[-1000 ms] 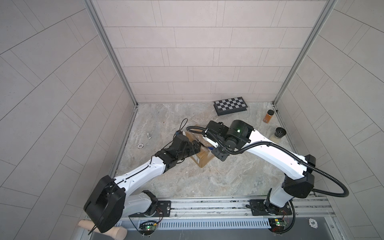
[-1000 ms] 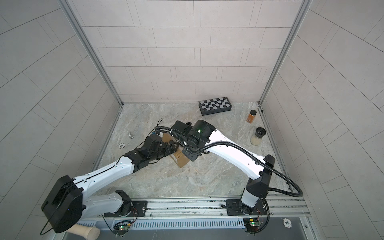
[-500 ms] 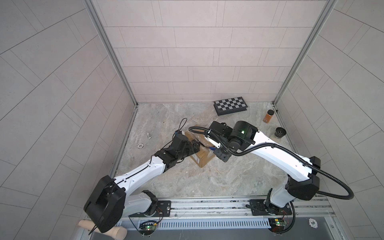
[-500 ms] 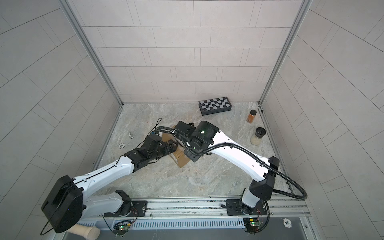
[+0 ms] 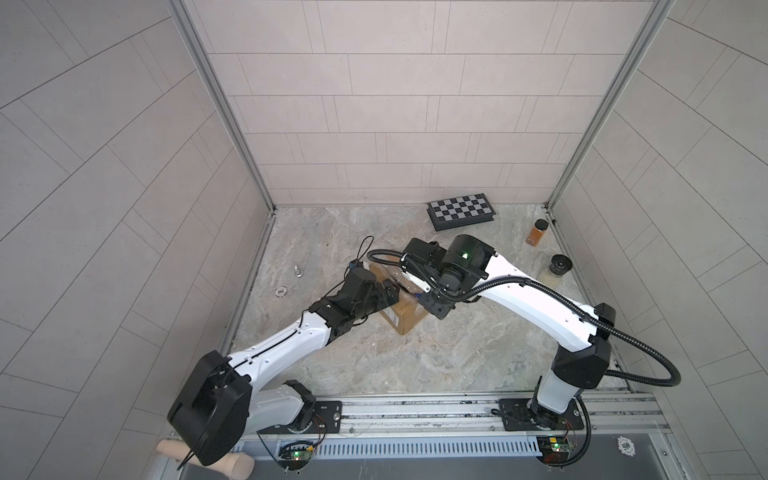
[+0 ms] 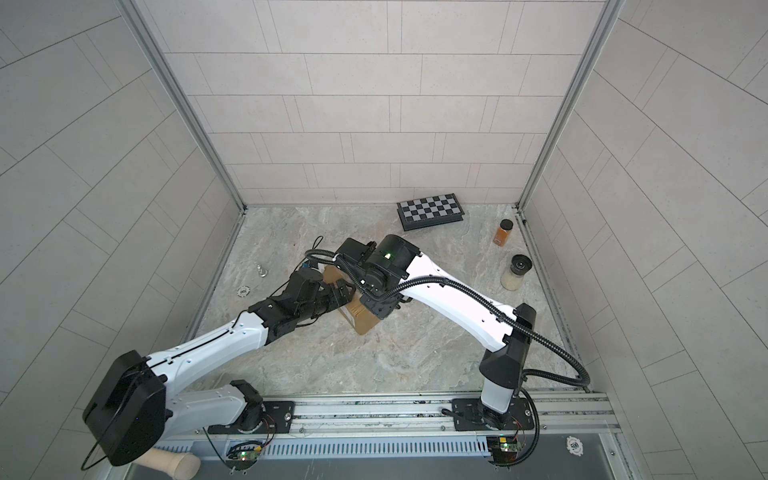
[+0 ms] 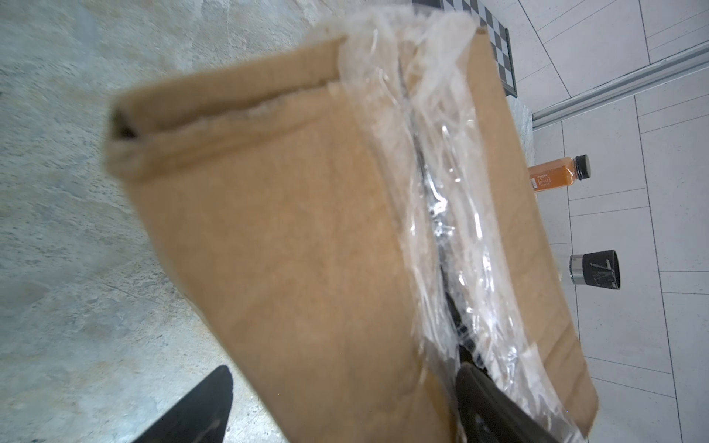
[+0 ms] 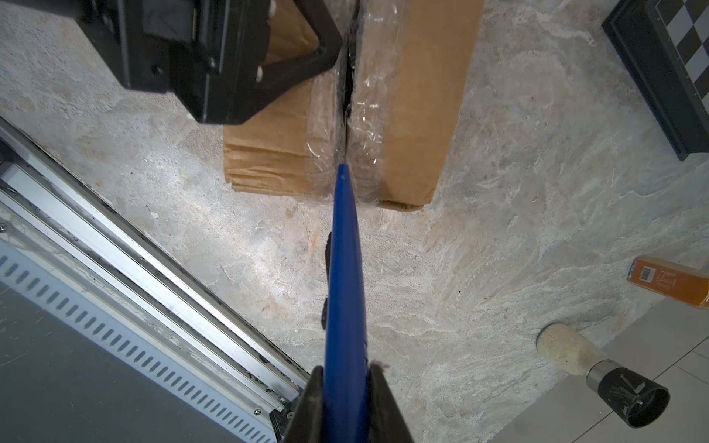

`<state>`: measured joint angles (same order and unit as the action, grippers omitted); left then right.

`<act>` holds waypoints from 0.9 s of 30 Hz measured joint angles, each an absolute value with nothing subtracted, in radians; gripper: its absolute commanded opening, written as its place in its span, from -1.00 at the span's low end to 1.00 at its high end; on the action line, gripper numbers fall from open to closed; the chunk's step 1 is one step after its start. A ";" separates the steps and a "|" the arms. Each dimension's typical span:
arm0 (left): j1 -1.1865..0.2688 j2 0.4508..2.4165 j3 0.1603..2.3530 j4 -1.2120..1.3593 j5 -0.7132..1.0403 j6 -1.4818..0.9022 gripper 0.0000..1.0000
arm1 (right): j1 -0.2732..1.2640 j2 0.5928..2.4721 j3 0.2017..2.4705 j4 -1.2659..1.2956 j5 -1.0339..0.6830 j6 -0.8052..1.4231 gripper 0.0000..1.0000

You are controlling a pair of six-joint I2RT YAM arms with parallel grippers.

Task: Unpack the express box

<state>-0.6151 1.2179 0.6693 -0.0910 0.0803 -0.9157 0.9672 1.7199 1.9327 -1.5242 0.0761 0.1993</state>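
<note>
The express box point(image 5: 406, 316) point(image 6: 365, 319) sits on the marbled tabletop point(image 5: 374, 361) near its middle, with both arms bent in over it. The box's top carries a strip of crinkled clear tape point(image 7: 452, 161) along the flap seam, and a dark slit point(image 8: 347, 80) runs down that seam between the 2 flaps. A pale label point(image 5: 392, 316) shows on the box's side wall facing the rail. The left gripper point(image 5: 388, 291) point(image 7: 343, 370) comes at the box from its left with its jaws spread wide. 1 finger point(image 7: 483, 399) lies on the taped seam and the other point(image 7: 199, 406) lies just beside the box's outer wall, so half of the top is between them. Whether they squeeze the cardboard cannot be told. The right gripper point(image 8: 345, 383) hangs over the box's right end, pinched on a slim blue tool point(image 8: 345, 291). The tool's tip meets the tape where the seam reaches the box's edge. Beyond the box, toward the back wall, lies a black-and-white checkered case point(image 5: 461, 210). To the box's right, well apart, stand an orange bottle point(image 5: 537, 232) and a black-capped jar point(image 5: 555, 272) of pale grains. To the box's left lie a small metal piece point(image 5: 297, 271) and a round token point(image 5: 281, 291).
</note>
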 measured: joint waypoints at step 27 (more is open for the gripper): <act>-0.611 1.242 0.682 -0.096 0.055 -0.903 0.86 | 0.953 1.526 1.761 -1.466 0.053 0.194 -1.00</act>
